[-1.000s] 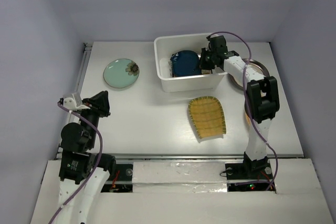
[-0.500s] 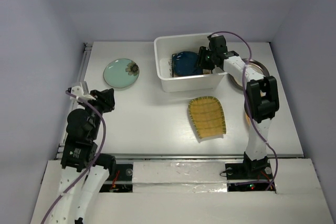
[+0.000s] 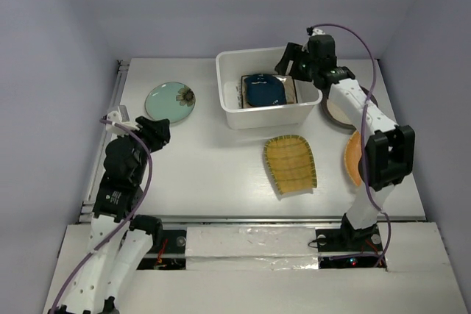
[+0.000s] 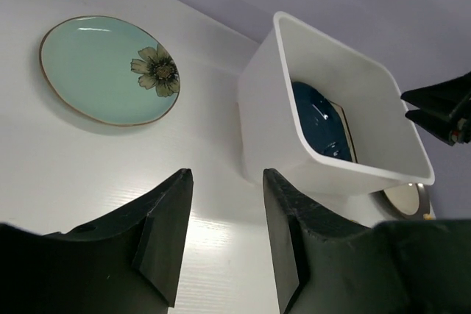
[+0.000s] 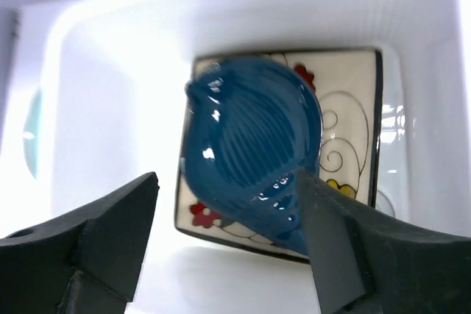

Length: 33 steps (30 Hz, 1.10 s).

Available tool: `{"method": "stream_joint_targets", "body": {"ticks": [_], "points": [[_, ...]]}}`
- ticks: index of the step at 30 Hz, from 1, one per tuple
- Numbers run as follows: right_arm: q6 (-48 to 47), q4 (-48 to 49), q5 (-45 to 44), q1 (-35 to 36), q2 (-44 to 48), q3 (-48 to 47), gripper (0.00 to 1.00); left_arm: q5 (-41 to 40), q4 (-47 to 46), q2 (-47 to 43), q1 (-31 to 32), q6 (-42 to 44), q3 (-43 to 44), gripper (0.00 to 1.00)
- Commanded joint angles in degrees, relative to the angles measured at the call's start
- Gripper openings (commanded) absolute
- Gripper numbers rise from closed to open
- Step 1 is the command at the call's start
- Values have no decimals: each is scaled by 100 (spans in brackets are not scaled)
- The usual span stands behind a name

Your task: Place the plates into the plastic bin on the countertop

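Blue plate (image 5: 250, 145) lying on cream floral plate (image 5: 353, 137) inside white bin (image 3: 228, 104), right pincer (image 5: 228, 240) spread wide above, empty, left pincer (image 4: 227, 182) parted, empty, facing mint-green plate (image 4: 103, 71)

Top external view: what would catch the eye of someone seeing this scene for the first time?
The white plastic bin at the back of the countertop draws the eye: a dark blue plate lies on a cream square floral plate inside it, and the right claw hangs open above it. A mint-green flower plate lies left of the bin, a yellow ribbed plate in front of it.
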State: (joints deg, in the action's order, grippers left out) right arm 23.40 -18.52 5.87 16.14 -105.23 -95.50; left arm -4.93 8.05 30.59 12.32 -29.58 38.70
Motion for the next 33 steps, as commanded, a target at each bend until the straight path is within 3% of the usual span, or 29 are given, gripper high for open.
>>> {"method": "stream_joint_targets", "body": {"ticks": [1,3,4,5,6,8,9,15,18,22,26,33], "points": [[147,551,-121,21,563,268,76,-183,-541,87,25,-381,-169,41],[244,901,37,21,1115,628,63,-236,-726,262,25,-539,-292,42],[375,1042,89,21,1328,786,24,-289,-770,359,25,-592,-345,42],[437,1209,160,21,1573,970,6,-315,-979,464,25,-636,-415,42],[490,1559,186,73,2063,1381,0,-342,-1051,709,25,-723,-442,41],[604,1851,309,266,2532,1823,0,-377,-1401,948,25,-812,-573,9],[648,2166,353,336,2743,2225,0,-377,-1525,1175,25,-925,-609,0],[938,2888,389,943,4027,3669,1,-816,-2009,2203,-159,-1155,-434,0],[1009,2943,310,1005,4388,4284,21,-678,-2228,2774,-728,-1365,-354,25],[1070,3056,309,1110,4686,4856,40,-430,-2554,3479,-1082,-1726,-311,46],[1149,3223,538,1163,5003,5269,47,-386,-2502,4322,-1372,-1753,145,48],[1009,3144,749,1163,5232,5455,47,141,-2774,5693,-1961,-2069,437,50]]}}
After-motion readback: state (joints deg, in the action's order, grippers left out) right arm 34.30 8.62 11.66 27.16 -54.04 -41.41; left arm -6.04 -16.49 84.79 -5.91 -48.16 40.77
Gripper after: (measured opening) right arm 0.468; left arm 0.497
